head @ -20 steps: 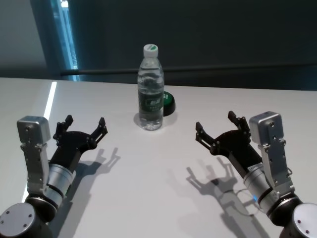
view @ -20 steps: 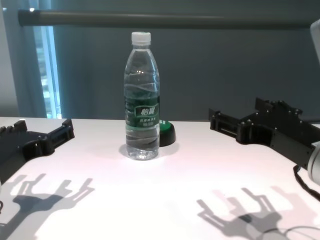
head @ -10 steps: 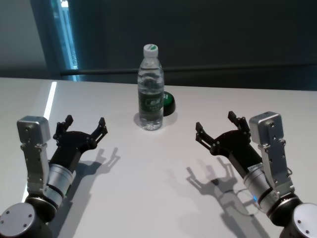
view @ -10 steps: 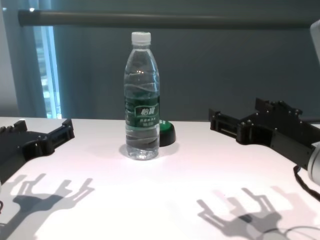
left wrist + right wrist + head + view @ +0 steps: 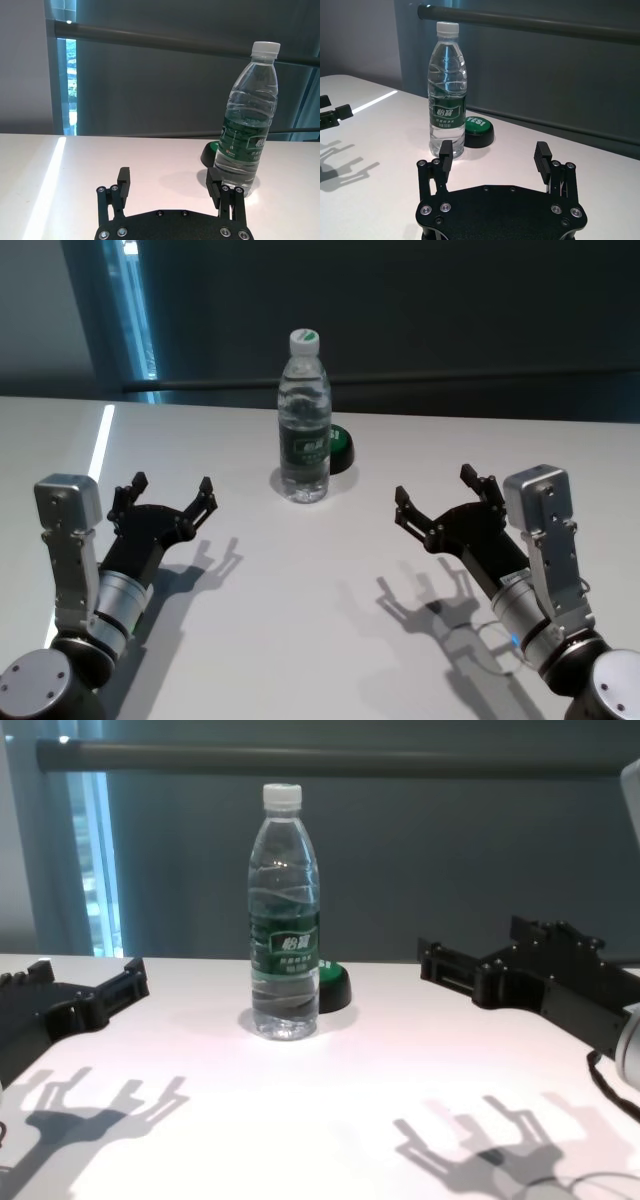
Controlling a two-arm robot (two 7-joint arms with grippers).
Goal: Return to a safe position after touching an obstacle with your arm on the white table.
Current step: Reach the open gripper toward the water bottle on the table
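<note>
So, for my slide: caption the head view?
Both open grippers, left and right, hover apart from the upright water bottle on the white table.

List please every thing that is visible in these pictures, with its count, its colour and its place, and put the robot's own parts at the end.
water bottle: one, clear with white cap and dark green label, standing upright at the middle of the table, far side.
round puck: one, black with green top, just behind the bottle on the robot's right side.
white table: one, white, filling the foreground.
horizontal bar: one, dark grey, behind the table.
left gripper: one, black, open, above the table on the near left, apart from the bottle.
right gripper: one, black, open, above the table on the near right, apart from the bottle.
</note>
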